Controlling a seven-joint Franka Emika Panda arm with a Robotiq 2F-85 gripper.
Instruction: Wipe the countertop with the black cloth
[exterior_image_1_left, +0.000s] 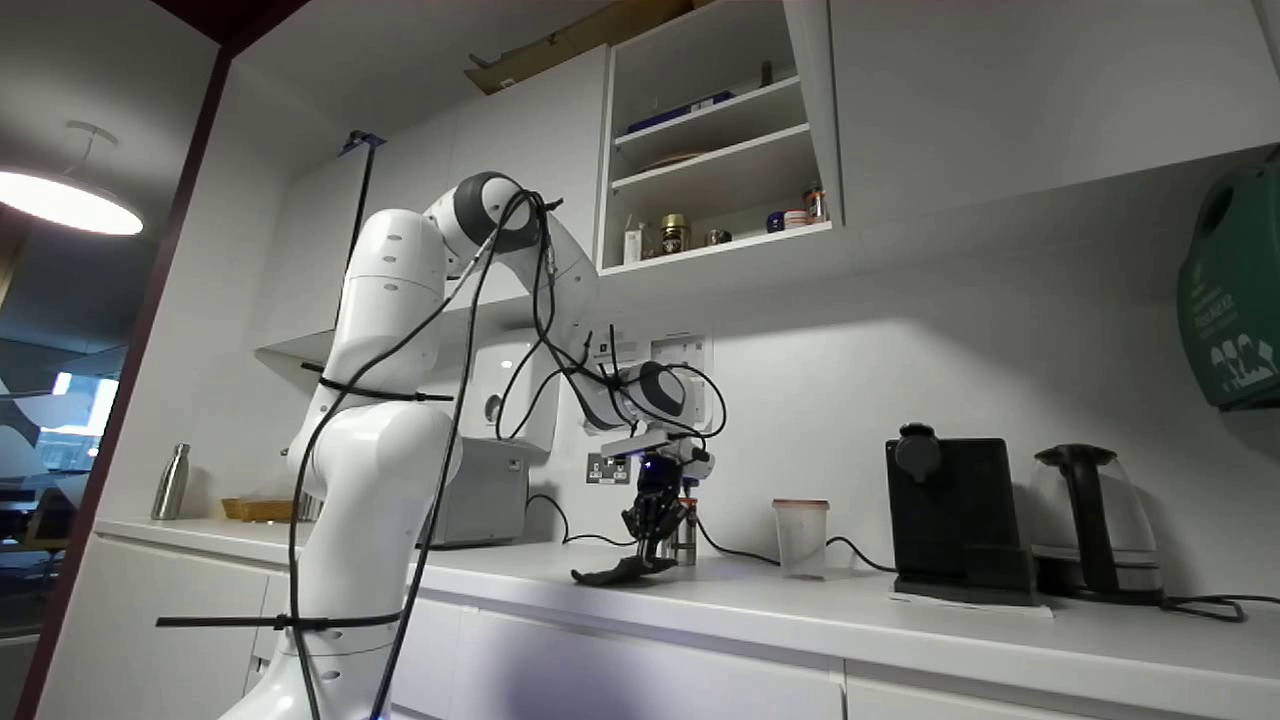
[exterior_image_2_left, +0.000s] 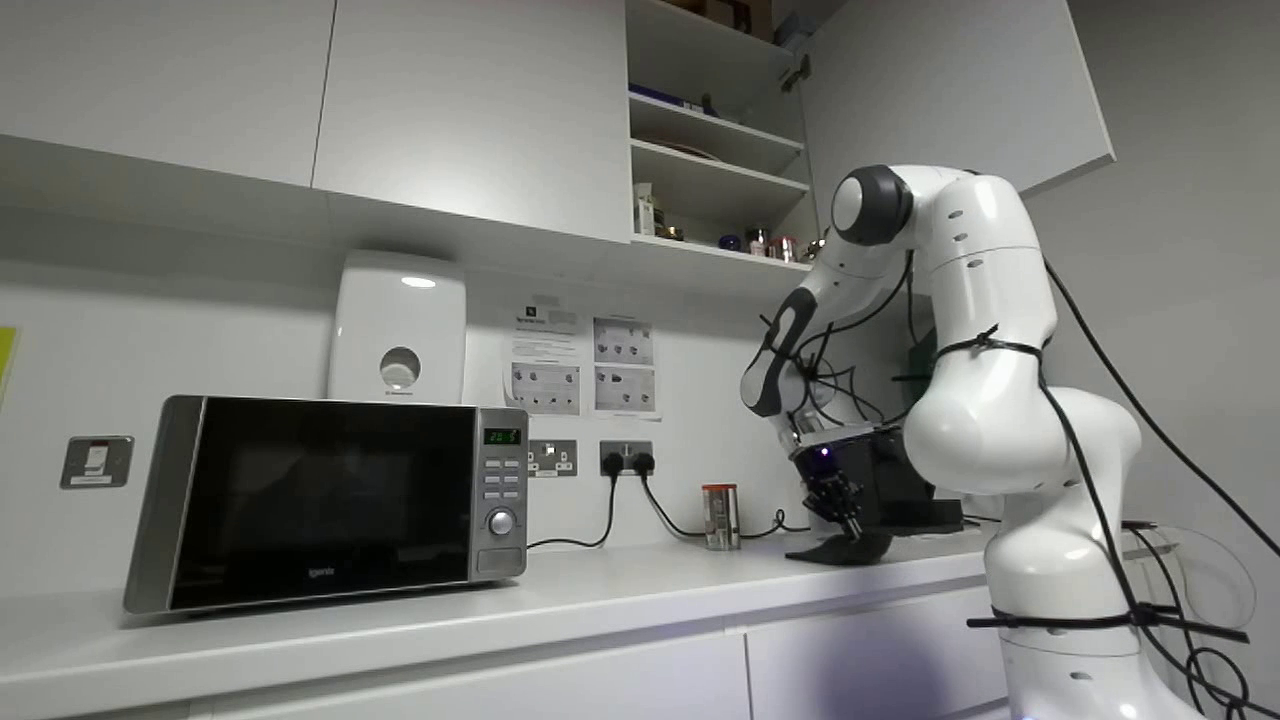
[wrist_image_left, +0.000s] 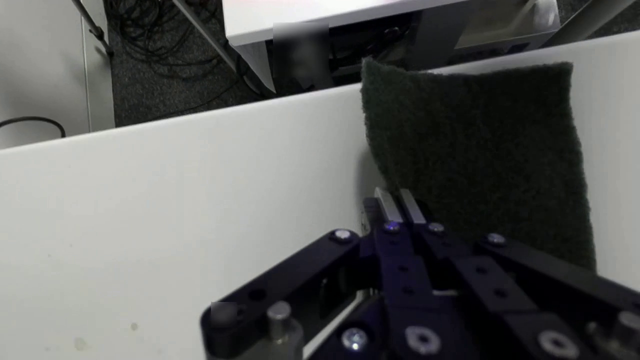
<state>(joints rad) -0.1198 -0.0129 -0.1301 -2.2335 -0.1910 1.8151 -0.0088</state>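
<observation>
The white countertop (exterior_image_1_left: 740, 610) runs across both exterior views (exterior_image_2_left: 600, 595) and fills most of the wrist view (wrist_image_left: 200, 215). The black cloth (wrist_image_left: 480, 145) spreads out to the right of the fingers in the wrist view, and its far side overlaps the counter's front edge. It shows as a dark sliver at counter level in both exterior views (exterior_image_1_left: 620, 572) (exterior_image_2_left: 838, 551). My gripper (wrist_image_left: 397, 202) points down with its fingers nearly together, pinching the cloth's near left edge. The gripper also shows just above the cloth in both exterior views (exterior_image_1_left: 650, 550) (exterior_image_2_left: 852, 528). Part of the cloth is hidden under the fingers.
A metal can with a red lid (exterior_image_2_left: 720, 517) stands close behind the gripper. A plastic cup (exterior_image_1_left: 801, 540), coffee machine (exterior_image_1_left: 950, 515) and kettle (exterior_image_1_left: 1095, 525) stand along the counter. A microwave (exterior_image_2_left: 330, 500) stands farther along. Cables lie by the wall. An open cupboard (exterior_image_1_left: 715, 165) hangs above.
</observation>
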